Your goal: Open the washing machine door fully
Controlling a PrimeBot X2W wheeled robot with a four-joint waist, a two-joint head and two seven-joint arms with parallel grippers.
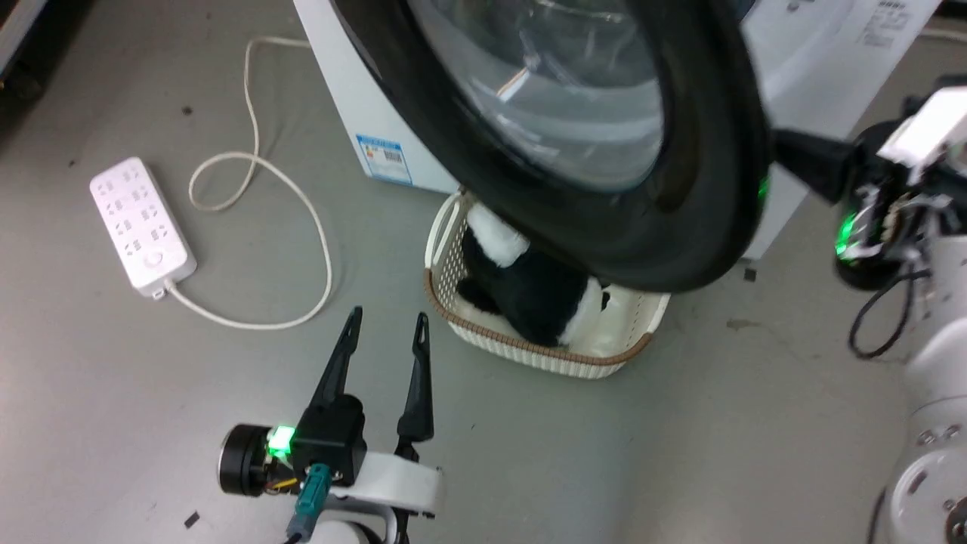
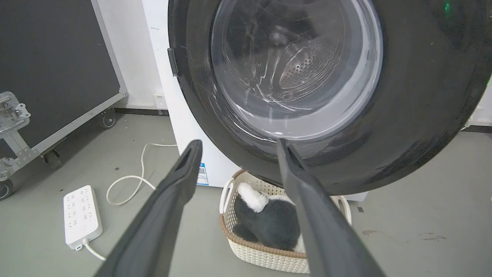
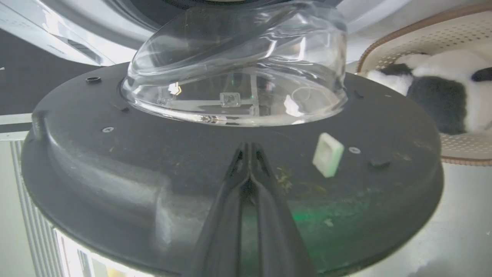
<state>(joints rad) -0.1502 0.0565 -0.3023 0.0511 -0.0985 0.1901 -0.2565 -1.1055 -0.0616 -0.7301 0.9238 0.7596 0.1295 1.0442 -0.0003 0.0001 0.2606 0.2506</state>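
The washing machine door [image 1: 702, 151] stands swung out from the white washer [image 1: 355, 98], a glossy black ring around a clear glass bowl [image 3: 238, 69]. My right gripper [image 3: 249, 145] is shut, nothing between its fingers, and its tips rest against the door's dark inner face [image 3: 153, 154] just below the bowl. In the head view the right gripper [image 1: 793, 151] reaches in from the right behind the door's rim, tips hidden. My left gripper [image 1: 387, 313] hovers open over the floor, left of the basket. In its wrist view the left gripper [image 2: 238, 143] faces the door's front [image 2: 423, 96], apart from it.
A cream basket [image 1: 529, 347] holding a black-and-white plush toy [image 1: 529, 291] sits on the floor under the door. A white power strip [image 1: 141, 224] and its looping cable [image 1: 257, 166] lie to the left. A black wheeled case [image 2: 57, 77] stands at the far left.
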